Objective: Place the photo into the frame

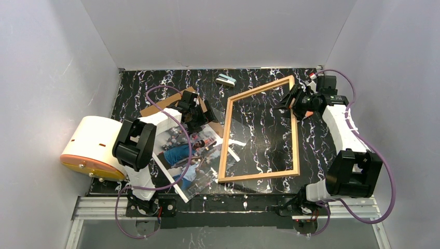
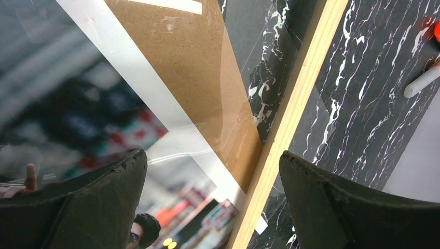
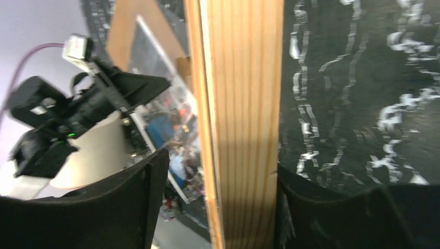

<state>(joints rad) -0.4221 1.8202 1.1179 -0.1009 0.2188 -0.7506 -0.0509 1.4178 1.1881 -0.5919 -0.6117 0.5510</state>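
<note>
The frame (image 1: 296,136), thin light wood with no pane in it, is mid-table, its right side lifted off the table. The photo (image 1: 181,156), a glossy street print with blue clothing and a white border, lies left of it, its right corner under the frame's left rail. The photo's top overlaps a brown backing board (image 1: 158,106). My left gripper (image 1: 196,118) hovers open and empty over the photo's upper right corner. In the left wrist view the left gripper (image 2: 212,155) spans the photo (image 2: 78,104), board (image 2: 192,67) and frame rail (image 2: 296,104). My right gripper (image 1: 291,101) holds the frame's right rail (image 3: 244,104).
A white drum-shaped device with an orange base (image 1: 93,148) stands at the table's left edge. A small pale-blue object (image 1: 225,80) lies near the back wall. Grey walls close in the table on three sides.
</note>
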